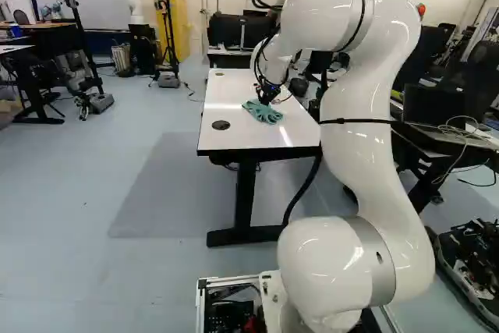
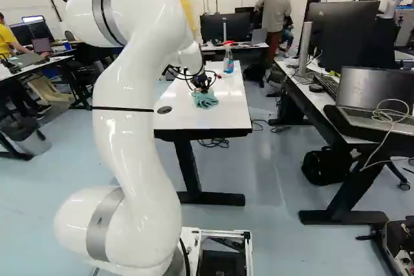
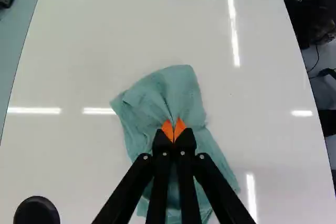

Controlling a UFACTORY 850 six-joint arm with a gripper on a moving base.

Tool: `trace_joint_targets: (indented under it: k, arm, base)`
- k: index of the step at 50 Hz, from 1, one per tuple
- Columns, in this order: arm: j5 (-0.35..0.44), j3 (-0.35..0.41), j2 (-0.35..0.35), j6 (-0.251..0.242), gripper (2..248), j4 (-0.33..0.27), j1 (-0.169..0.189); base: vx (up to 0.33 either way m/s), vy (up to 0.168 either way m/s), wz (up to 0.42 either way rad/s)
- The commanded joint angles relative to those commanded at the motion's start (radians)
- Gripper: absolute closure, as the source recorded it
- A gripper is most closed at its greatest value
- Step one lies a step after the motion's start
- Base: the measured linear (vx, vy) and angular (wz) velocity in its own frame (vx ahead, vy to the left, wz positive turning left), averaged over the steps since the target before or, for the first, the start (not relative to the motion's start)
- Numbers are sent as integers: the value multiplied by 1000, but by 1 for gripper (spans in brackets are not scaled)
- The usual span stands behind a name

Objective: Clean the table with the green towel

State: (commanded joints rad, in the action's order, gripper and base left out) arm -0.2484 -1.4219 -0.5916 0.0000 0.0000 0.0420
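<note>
1. The white worktop (image 2: 223, 119) stands ahead of the arm, a round black grommet (image 1: 221, 125) set in its nearer part.
2. Beyond the grommet, the green towel (image 3: 157, 95) lies crumpled on the worktop, bluish green, its folds fanning from a pinched middle, its edges spread unevenly.
3. The pincer (image 2: 203, 89) is closed on that middle, orange pads (image 3: 180, 128) nearly meeting over gathered cloth.
4. Farther along stands a spray bottle (image 2: 228, 61).
</note>
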Motion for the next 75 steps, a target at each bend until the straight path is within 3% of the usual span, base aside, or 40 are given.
trace_joint_targets:
  k: [16, 58, 75]
  arm:
    - [-8, 19, 14, 0, 228, 0, -3]
    - [-8, 250, 187, 0, 228, 0, -48]
    - [-8, 323, 244, 0, 228, 0, -29]
  base:
    - [0, 0, 0]
    - [0, 0, 0]
    - [0, 0, 0]
